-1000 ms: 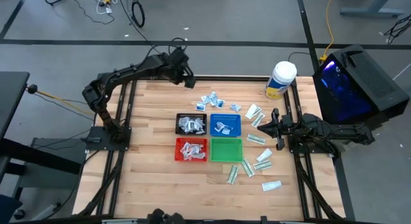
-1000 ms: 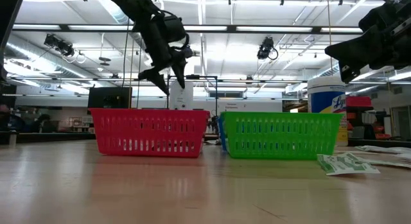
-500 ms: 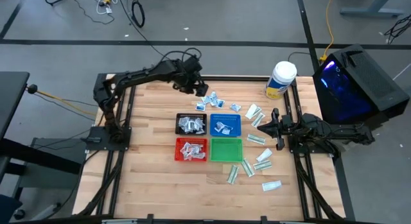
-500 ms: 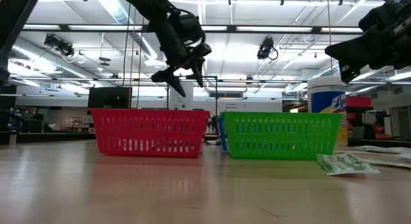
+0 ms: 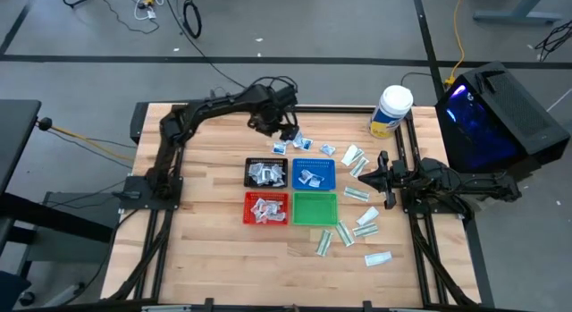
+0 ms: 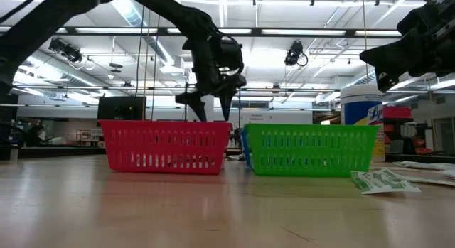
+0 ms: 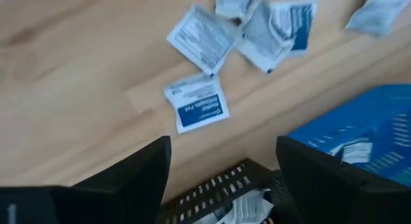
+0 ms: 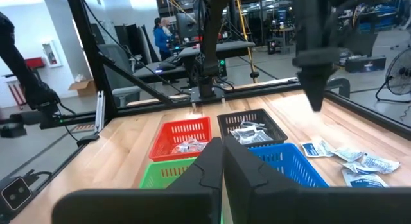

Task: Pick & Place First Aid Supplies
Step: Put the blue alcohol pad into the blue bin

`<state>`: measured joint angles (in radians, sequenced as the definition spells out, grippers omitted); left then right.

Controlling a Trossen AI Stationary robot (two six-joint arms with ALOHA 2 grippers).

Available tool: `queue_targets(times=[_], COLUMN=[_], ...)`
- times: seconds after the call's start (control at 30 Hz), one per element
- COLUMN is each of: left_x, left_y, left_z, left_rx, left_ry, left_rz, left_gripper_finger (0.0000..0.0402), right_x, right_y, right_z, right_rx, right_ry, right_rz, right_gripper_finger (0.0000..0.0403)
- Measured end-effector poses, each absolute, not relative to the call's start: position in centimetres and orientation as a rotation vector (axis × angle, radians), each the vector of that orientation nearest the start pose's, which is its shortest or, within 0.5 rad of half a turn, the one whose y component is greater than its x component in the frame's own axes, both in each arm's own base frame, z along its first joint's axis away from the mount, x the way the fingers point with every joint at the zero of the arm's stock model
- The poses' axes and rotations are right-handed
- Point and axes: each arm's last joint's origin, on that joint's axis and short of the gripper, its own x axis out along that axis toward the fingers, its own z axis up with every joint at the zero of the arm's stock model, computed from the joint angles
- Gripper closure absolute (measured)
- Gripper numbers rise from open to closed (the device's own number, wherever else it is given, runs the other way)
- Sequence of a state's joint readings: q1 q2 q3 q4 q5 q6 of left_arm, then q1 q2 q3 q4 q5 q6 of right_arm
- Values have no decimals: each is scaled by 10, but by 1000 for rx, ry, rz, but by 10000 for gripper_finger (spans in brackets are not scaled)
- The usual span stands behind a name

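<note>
We see four trays [image 5: 291,190] mid-table, our left gripper [image 5: 288,131] spread wide, empty, above white packets [image 5: 297,140] at the far side, our right gripper [image 5: 365,179] pinched shut by green packets [image 5: 356,194] on the right

Small squarish white packets with blue print [image 5: 298,141] lie flat in a loose cluster near the table's far edge, some overlapping. Longer white-and-green packets [image 5: 357,194] are scattered flat toward the right edge and near the front. More packets sit piled in the black, red and blue trays.
</note>
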<state>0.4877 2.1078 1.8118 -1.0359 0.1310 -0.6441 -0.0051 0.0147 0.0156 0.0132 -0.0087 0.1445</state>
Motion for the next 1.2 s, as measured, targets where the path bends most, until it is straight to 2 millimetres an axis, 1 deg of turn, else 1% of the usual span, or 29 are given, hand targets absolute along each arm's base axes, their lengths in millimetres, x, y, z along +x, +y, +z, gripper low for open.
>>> queue_targets(times=[0.17,0.27,0.4,0.6,0.73,0.9,1.03,1.2], left_x=[392,396,396,395,396,399,400,400], left_y=[188,183,183,186,188,186,184,184], left_z=[201,193,191,191,191,192,192,192], left_rx=[-940,-949,-944,-820,-796,-789,-764,-769], left_ry=[1221,1239,1238,1254,1227,1218,1209,1203], left_rz=[745,775,793,797,816,815,830,843], left_gripper_finger=[110,110,110,110,110,107,79,19], right_x=[98,98,98,98,98,98,98,98], right_y=[0,0,0,0,0,0,0,0], right_z=[169,169,169,169,169,169,169,169], right_rx=[145,144,144,144,144,145,144,145], right_ry=[-14,-13,-14,-14,-14,-14,-14,-14], right_rz=[5,5,4,5,4,5,5,5], right_gripper_finger=[385,385,385,385,385,385,385,385])
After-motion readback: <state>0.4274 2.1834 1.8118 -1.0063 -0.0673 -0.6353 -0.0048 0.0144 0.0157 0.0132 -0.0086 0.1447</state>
